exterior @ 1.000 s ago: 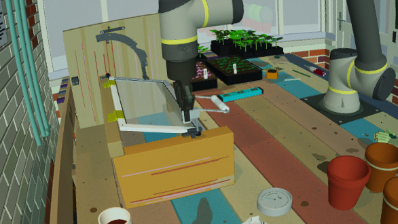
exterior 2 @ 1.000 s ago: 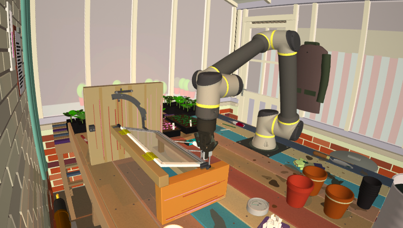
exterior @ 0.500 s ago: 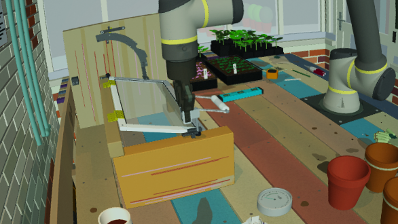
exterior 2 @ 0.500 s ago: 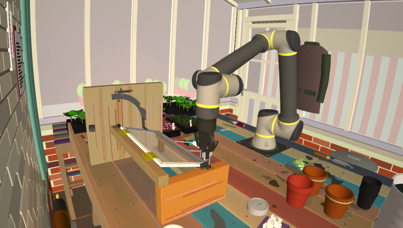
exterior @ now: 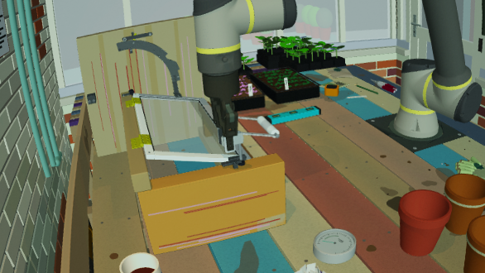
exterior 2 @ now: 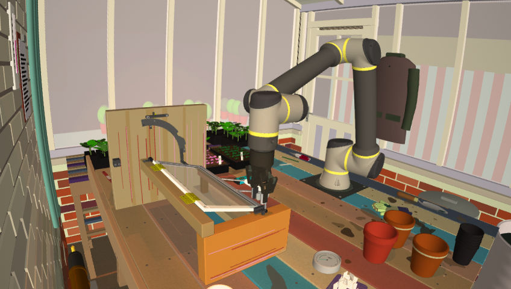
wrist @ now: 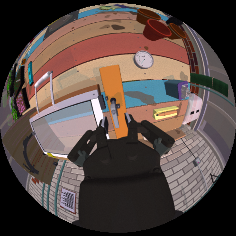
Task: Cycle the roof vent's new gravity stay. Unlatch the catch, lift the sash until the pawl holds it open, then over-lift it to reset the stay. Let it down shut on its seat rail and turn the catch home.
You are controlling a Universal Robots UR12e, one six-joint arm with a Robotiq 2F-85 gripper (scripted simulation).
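The catch (wrist: pixel 114 111), a grey lever pivoted on top of the orange front board (exterior: pixel 211 202), is partly hidden behind my fingers in the side cameras and lies along the board's top edge in the wrist camera. My gripper (wrist: pixel 116 119) is open around the lever and holds nothing. It stands at the near right corner of the white-framed glass sash (exterior: pixel 178 128), which lies low over its frame. The sash's white roller handle (exterior: pixel 268 126) sticks out toward the bench. The dark curved stay arm (exterior: pixel 161 58) rises against the back panel behind the sash.
The orange front board's top edge is right under my fingers, and the tall wooden back panel (exterior 2: pixel 154 150) stands behind the sash. A teal level (exterior: pixel 294 114), seed trays (exterior: pixel 281 82), a round gauge (exterior: pixel 334 245) and terracotta pots (exterior: pixel 424 221) sit on the bench to the right.
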